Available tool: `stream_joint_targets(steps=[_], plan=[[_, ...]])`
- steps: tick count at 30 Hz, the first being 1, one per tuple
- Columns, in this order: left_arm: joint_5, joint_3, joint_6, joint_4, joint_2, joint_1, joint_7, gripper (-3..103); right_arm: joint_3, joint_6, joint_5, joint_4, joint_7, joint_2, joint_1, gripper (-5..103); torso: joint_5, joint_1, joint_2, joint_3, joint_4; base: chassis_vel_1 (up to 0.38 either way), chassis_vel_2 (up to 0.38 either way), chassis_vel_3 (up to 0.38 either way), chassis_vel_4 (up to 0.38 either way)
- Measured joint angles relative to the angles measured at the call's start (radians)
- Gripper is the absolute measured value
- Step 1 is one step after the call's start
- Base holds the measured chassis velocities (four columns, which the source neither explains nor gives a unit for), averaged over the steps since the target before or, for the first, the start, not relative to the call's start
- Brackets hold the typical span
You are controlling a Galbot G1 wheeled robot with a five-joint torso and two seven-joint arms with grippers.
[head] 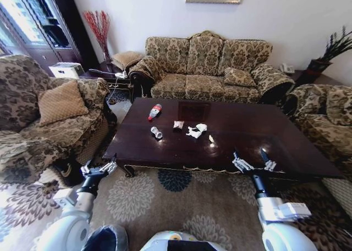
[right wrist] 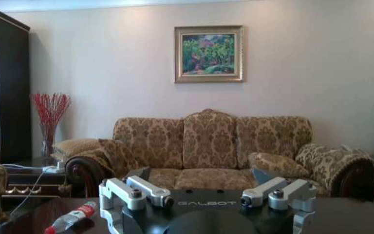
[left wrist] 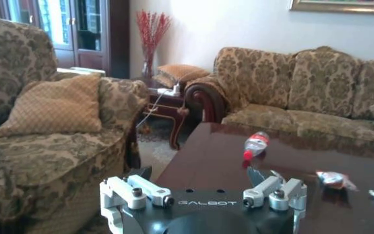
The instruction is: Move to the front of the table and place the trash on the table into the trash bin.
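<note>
A: Why do both arms hang short of the litter?
B: The robot faces the long near edge of the table; the left gripper sits off the near left corner and the right gripper just over the near edge, each with fingers spread and empty, a stance suited to reaching in

A: Where does the trash lie?
B: Mid-table, well beyond both grippers: the bottle on its side toward the far left, the can nearer, then a wrapper, white tissues and a small scrap

A: And the trash bin?
B: A dark rounded rim by the robot's base may be the bin, though I cannot tell for certain
</note>
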Motion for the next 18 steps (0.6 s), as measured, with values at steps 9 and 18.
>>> stream_joint_targets(steps=[9, 18], plan=[[0.012, -0.044, 0.042, 0.079, 0.018, -0.004, -0.011, 100, -0.062, 0.021, -0.024, -0.014, -0.007, 0.032, 0.015, 100, -0.0012, 0.0, 0.0, 0.0, -0.0001, 0.195, 0.188, -0.166, -0.183], [-0.035, -0.082, 0.132, 0.121, 0.061, 0.09, -0.019, 100, -0.084, 0.067, -0.08, 0.002, -0.027, 0.07, -0.008, 100, 0.0, 0.0, 0.0, 0.0, 0.0003, 0.078, 0.045, -0.066, -0.036]])
